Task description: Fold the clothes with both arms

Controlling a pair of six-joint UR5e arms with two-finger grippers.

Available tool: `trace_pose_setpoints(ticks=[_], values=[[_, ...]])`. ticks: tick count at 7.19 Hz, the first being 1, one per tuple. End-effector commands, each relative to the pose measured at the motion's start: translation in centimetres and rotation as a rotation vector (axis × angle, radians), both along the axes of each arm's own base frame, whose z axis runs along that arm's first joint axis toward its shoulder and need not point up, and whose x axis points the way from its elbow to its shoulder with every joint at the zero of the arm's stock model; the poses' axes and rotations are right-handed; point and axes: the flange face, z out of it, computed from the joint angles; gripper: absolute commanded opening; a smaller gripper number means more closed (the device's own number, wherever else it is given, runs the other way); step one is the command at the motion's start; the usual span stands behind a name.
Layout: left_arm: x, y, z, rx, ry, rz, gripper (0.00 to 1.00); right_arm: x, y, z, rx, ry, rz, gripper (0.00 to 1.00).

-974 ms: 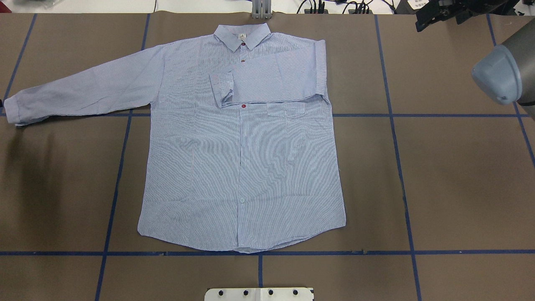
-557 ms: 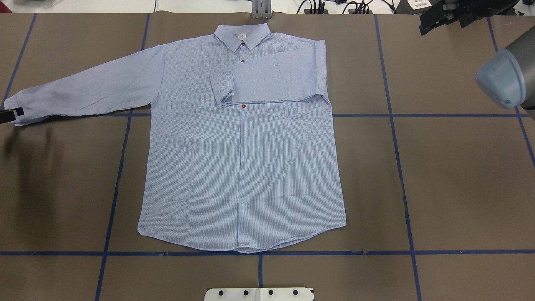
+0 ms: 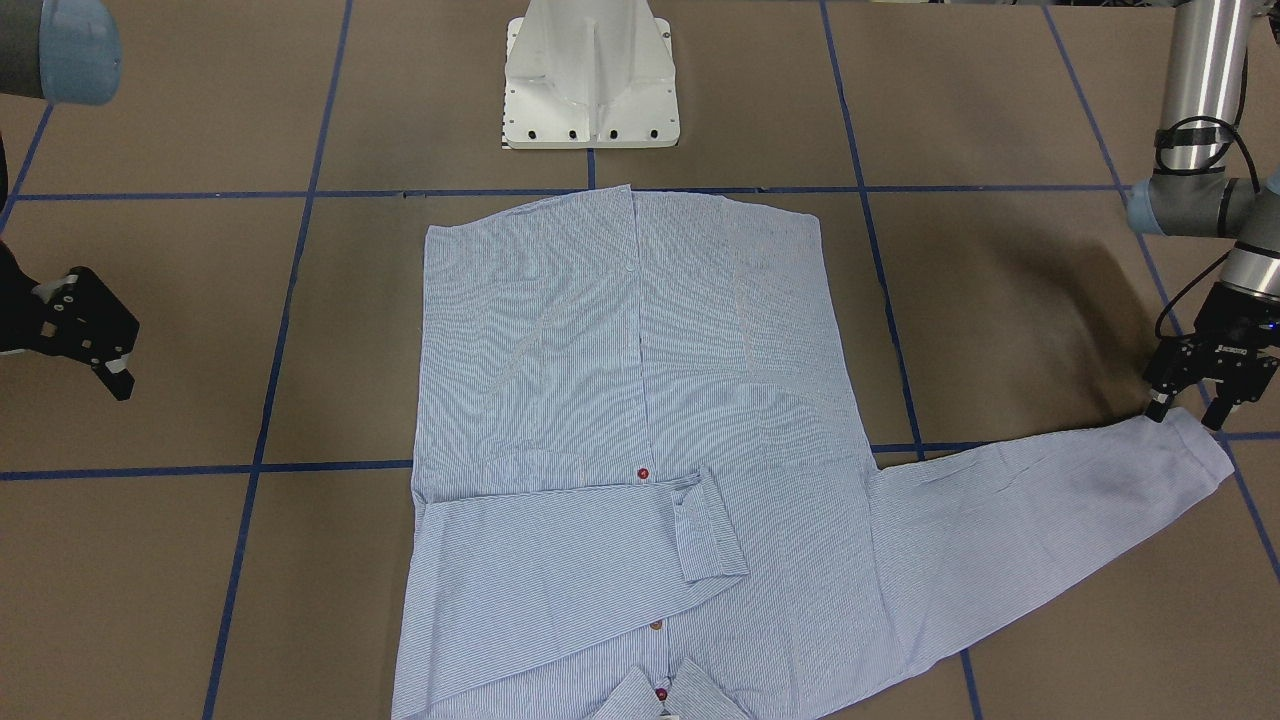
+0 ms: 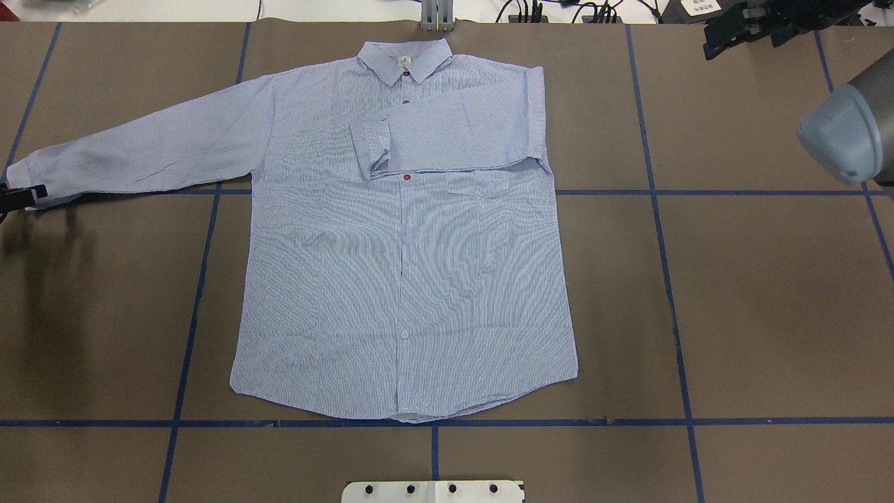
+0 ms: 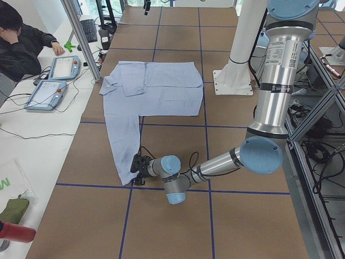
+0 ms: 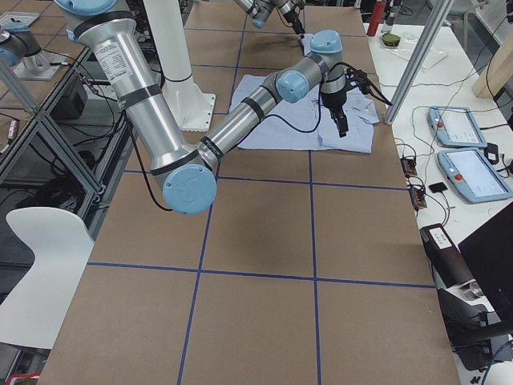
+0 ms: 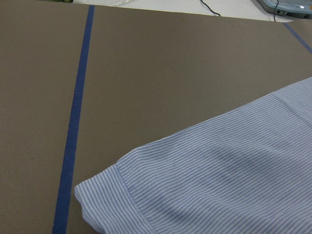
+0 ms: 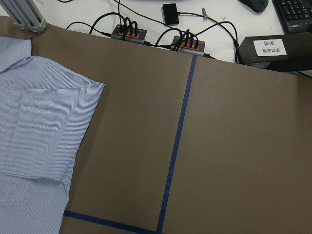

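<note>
The light blue striped shirt (image 4: 405, 279) lies flat, front up, collar at the table's far edge. One sleeve (image 4: 454, 133) is folded across the chest; the other (image 4: 140, 154) stretches out towards the table's left end. My left gripper (image 3: 1188, 412) stands open at that sleeve's cuff (image 3: 1195, 450), one fingertip on each side of the cuff's edge. The left wrist view shows only the cuff (image 7: 146, 195) on the brown table, no fingers. My right gripper (image 3: 95, 355) hangs open, with nothing in it, beyond the shirt's folded side (image 8: 39, 122).
The white pedestal base (image 3: 592, 80) stands at the near table edge behind the shirt's hem. Blue tape lines (image 4: 656, 209) cross the brown table. Cables and power strips (image 8: 146, 36) lie along the far edge. A person (image 5: 21, 38) sits at a side desk with tablets (image 5: 54, 81).
My left gripper has come in from the table's left end to the cuff of the outstretched sleeve. The right gripper has hardly moved. The shirt has not moved.
</note>
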Motion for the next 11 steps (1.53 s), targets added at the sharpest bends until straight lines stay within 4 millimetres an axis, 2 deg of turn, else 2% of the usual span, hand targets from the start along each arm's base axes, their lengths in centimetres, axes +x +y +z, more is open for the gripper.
trace_pose_setpoints(ticks=[1, 2, 3, 4, 6, 8, 10, 11], values=[[0.0, 0.1, 0.1, -0.002, 0.0, 0.002, 0.44, 0.0, 0.1, -0.1, 0.001, -0.001, 0.0, 1.0], [0.0, 0.1, 0.1, -0.001, -0.002, 0.003, 0.31, 0.0, 0.1, -0.1, 0.0, -0.001, 0.001, 1.0], [-0.1, 0.4, 0.3, -0.002, -0.005, 0.006, 0.22, 0.0, 0.1, -0.1, 0.001, -0.003, 0.002, 1.0], [-0.3, 0.7, 0.2, 0.005, -0.006, 0.007, 0.04, 0.0, 0.1, -0.2, -0.003, -0.004, 0.005, 1.0], [-0.3, 0.8, -0.1, 0.012, -0.003, 0.013, 0.0, 0.0, 0.1, -0.2, -0.005, -0.005, 0.007, 1.0], [0.8, 0.2, -4.4, 0.04, 0.072, 0.127, 0.0, 0.0, 0.1, -0.2, -0.004, -0.006, 0.008, 1.0], [1.7, -2.0, -9.5, 0.1, 0.102, 0.135, 0.0, 0.1, 0.3, -0.5, -0.002, -0.011, 0.014, 1.0], [3.1, -4.5, -14.1, 0.174, 0.14, 0.14, 0.0, 0.2, 0.5, -0.6, 0.0, -0.013, 0.015, 1.0]])
